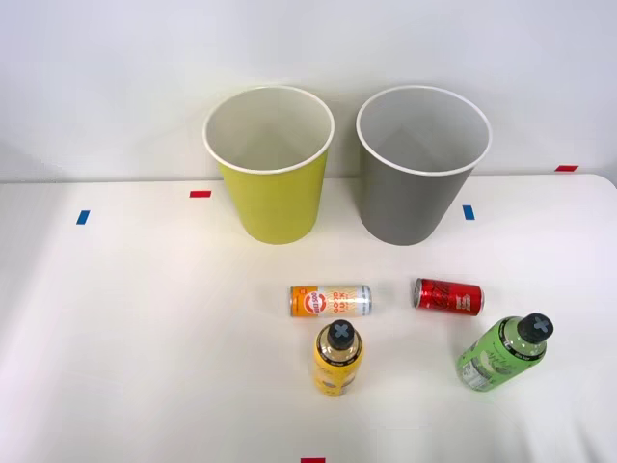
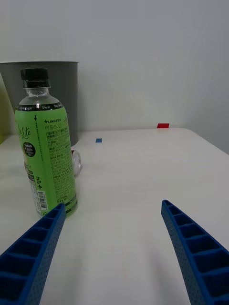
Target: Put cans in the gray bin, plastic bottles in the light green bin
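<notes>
On the smooth white table (image 1: 145, 338), the orange-and-silver can (image 1: 331, 301) lies on its side near the middle, a slim metal cylinder with a round logo at its left end. To its right and apart from it, the red can (image 1: 448, 296) also lies on its side, glossy with white script. Just in front of the orange can stands the yellow bottle (image 1: 337, 358), upright, rounded in the body and topped with a dark cap. Further right, in front of the red can, the green bottle (image 1: 503, 352) stands upright too; in the wrist view this green bottle (image 2: 45, 152) shows clear plastic at the neck, a ribbed dark cap and a green-and-white label wrapped round its body.

Behind the cans, side by side but not touching, stand two tapered cup-shaped bins with white insides and white rims: the light green bin (image 1: 275, 203) on the left and the gray bin (image 1: 405, 207) on the right.

The right gripper (image 2: 112, 214) hangs low over the table with its blue ribbed fingers (image 2: 191, 243) spread wide and nothing between them; the green bottle stands just beyond the tip of one finger.

Small red and blue tape marks (image 1: 200, 194) dot the tabletop.
</notes>
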### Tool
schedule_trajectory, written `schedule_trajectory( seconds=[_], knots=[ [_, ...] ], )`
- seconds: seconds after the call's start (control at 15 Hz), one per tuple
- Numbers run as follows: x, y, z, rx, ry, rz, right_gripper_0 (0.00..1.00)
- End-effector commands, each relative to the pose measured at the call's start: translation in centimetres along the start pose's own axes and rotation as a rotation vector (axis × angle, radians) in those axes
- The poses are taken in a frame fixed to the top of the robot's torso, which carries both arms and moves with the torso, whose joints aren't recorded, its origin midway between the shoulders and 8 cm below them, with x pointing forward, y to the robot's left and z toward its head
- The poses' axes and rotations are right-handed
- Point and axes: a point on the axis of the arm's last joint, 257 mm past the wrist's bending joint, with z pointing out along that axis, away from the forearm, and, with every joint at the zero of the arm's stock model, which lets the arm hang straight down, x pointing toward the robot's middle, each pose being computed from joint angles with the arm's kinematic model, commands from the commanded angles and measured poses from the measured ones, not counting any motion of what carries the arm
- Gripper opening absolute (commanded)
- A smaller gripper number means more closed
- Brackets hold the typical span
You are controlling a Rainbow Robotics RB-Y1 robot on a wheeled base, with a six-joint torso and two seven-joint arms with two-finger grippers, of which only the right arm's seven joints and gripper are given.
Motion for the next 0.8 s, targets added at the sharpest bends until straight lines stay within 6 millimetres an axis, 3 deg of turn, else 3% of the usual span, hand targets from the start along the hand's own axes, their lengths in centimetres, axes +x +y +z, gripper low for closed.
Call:
schedule_trajectory(
  seconds=[0.07, 0.8],
  knots=[
    [0.00, 0.00, 0.00, 0.000, 0.000, 0.000, 0.68],
    [0.00, 0.00, 0.00, 0.000, 0.000, 0.000, 0.68]
  ],
)
